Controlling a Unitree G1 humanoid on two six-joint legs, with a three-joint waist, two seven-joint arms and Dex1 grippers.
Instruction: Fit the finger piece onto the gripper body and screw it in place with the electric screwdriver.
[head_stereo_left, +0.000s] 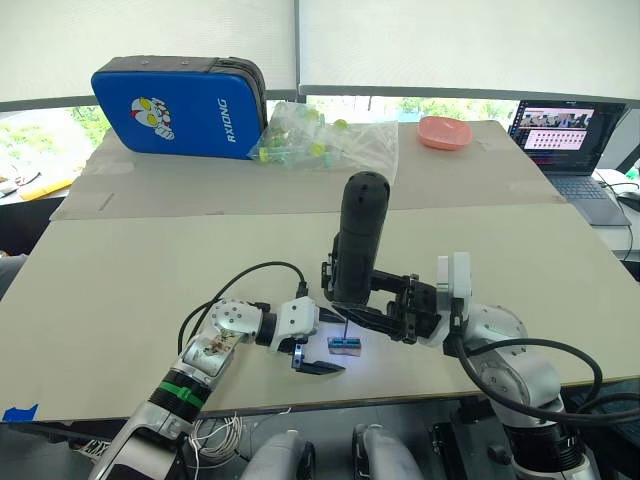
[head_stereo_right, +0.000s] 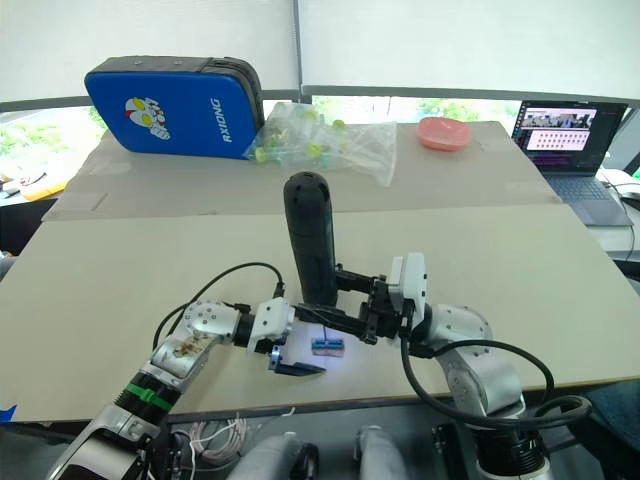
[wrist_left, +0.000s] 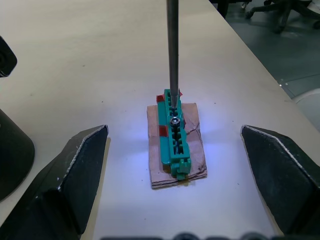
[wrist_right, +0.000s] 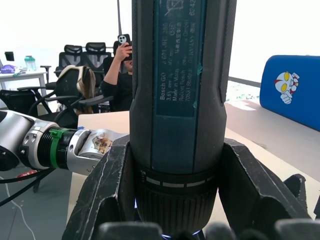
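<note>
electric screwdriver (head_stereo_left: 358, 235) upright in right gripper (head_stereo_left: 405, 305), jaws clamped round its lower barrel; bit tip on green screw block (wrist_left: 175, 137) | likely heavy, rigid, smooth: grip low | left gripper (head_stereo_left: 312, 355) beside block, jaws apart, empty

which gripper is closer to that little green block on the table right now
Left. The left gripper sits open just beside the green block, its fingers flanking it. The right gripper is above, shut on the electric screwdriver, whose bit comes down onto the block.
</note>
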